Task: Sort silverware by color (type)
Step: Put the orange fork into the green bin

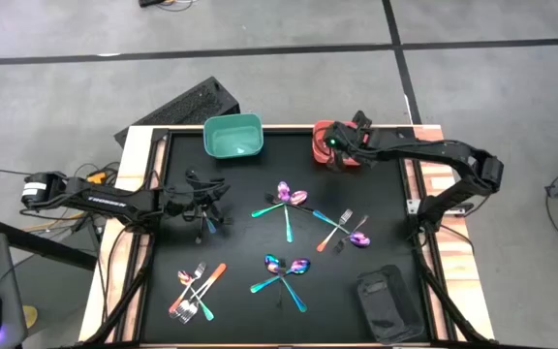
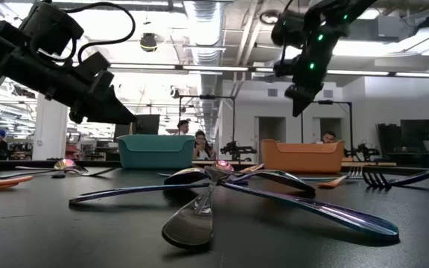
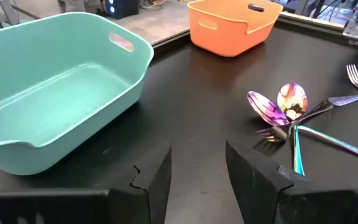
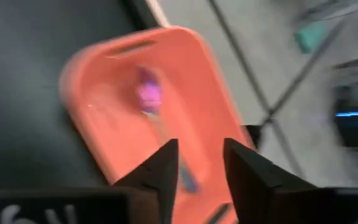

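Note:
Forks and spoons lie in loose clusters on the black mat: one mid-table (image 1: 289,199), one to its right (image 1: 342,228), one nearer (image 1: 284,271), and one near left (image 1: 197,291). A teal bin (image 1: 232,136) and an orange bin (image 1: 325,145) stand at the far edge. My right gripper (image 4: 197,168) hovers open over the orange bin. A spoon with a purple bowl (image 4: 146,93) is in the bin below it, blurred. My left gripper (image 3: 197,168) hangs open over the mat's left part (image 1: 211,208), facing the teal bin (image 3: 61,93), with nothing between its fingers.
A dark pouch (image 1: 386,301) lies at the mat's near right corner. The mat sits inside a wooden frame (image 1: 429,194). A black computer mouse lies off the table's far left. In the low view, people (image 2: 199,141) sit in the room beyond the bins.

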### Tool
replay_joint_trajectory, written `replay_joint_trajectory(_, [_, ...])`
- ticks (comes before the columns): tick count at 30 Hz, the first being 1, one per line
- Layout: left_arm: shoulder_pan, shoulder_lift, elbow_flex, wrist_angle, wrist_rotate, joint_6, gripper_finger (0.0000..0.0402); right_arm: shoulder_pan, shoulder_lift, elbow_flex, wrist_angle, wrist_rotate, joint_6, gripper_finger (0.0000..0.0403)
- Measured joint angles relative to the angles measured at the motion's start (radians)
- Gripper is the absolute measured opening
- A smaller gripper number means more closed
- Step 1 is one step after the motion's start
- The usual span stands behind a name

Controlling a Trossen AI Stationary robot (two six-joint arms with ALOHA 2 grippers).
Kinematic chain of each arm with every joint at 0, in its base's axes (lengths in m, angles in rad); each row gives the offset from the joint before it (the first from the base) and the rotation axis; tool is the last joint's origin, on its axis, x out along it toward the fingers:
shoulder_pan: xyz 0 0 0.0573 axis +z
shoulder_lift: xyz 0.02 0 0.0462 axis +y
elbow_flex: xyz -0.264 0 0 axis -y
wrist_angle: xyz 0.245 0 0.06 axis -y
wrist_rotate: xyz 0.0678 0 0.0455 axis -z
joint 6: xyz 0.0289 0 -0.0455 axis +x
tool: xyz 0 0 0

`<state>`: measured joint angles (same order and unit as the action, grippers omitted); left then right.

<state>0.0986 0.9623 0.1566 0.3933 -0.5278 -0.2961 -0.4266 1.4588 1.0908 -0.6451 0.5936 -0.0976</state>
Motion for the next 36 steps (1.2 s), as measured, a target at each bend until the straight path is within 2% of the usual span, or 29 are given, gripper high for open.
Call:
replay_joint_trajectory(2, [0.000,0.000,0.000,0.000,0.000,-0.004,0.0139,0.026,-0.039,0.000,-0.044,-0.078,0.086,0.0172])
replay_joint_trajectory(6, [0.000,0.000,0.000,0.001,-0.001,-0.023,0.0139,0.065,-0.098,-0.001,-0.197,-0.347,0.295,0.0177])
replay_joint_trajectory(8, [0.000,0.000,0.000,0.003,-0.001,-0.037,0.0139,0.100,-0.114,-0.024,-0.242,-0.414,0.388,0.0173])
replay_joint_trajectory(13, [-0.011,0.000,0.000,0.023,0.020,-0.054,0.0139,0.205,-0.125,-0.151,-0.255,-0.472,0.528,0.0164])
replay_joint_trajectory(19, [-0.058,0.000,0.000,0.026,0.017,-0.052,0.0139,0.291,-0.125,-0.318,-0.117,-0.517,0.667,0.0170])
replay_joint_trajectory(22, [-0.067,0.000,0.000,0.026,0.015,-0.052,0.0139,0.291,-0.125,-0.377,-0.070,-0.526,0.699,0.0176])
replay_joint_trajectory(30, [-0.067,0.000,0.000,0.044,0.016,-0.051,0.0139,0.245,-0.124,-0.481,0.097,-0.640,0.682,0.0181])
replay_joint_trajectory(33, [-0.067,0.000,0.000,0.054,0.016,-0.051,0.0139,0.232,-0.117,-0.484,0.117,-0.653,0.658,0.0172])
replay_joint_trajectory(36, [-0.067,0.000,0.000,0.072,0.016,-0.049,0.0139,0.227,-0.116,-0.484,0.121,-0.659,0.622,0.0147])
